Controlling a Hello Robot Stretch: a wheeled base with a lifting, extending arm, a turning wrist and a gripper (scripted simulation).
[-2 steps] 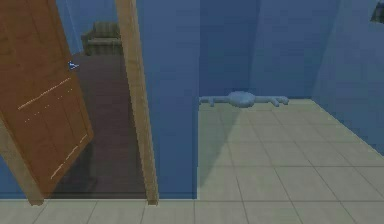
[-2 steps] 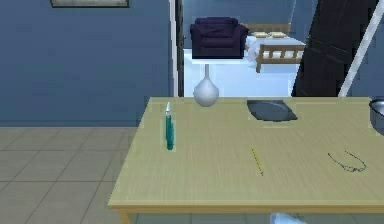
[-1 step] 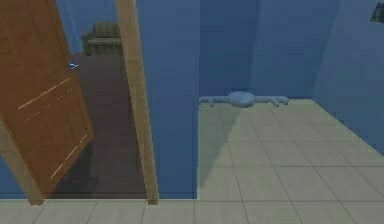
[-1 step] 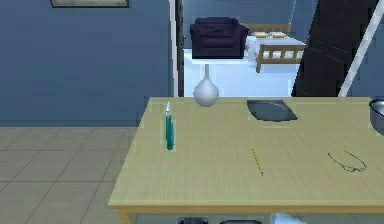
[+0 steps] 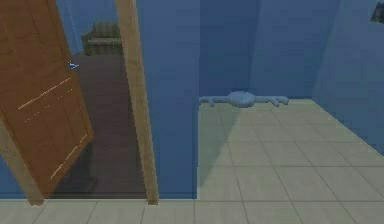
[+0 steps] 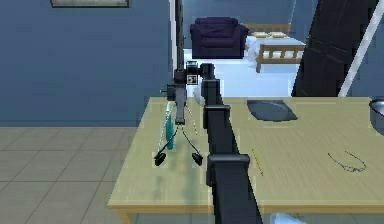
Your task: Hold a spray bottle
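Observation:
In the arm side view my arm's dark bar reaches out over a light wooden table. The gripper sits at its far end, left of the two white squares, with thin fingers pointing down toward the tabletop. A slim teal thing, shaped like a spray bottle, stands upright right at the fingers near the table's left edge. With the tabletop behind it, I can see that the gripper holds nothing.
On the table lie a dark flat pad, a grey bowl and a thin wire shape. Beyond it a doorway shows a dark armchair. The forward view has an open wooden door, blue walls, tiled floor and a low blue-grey thing.

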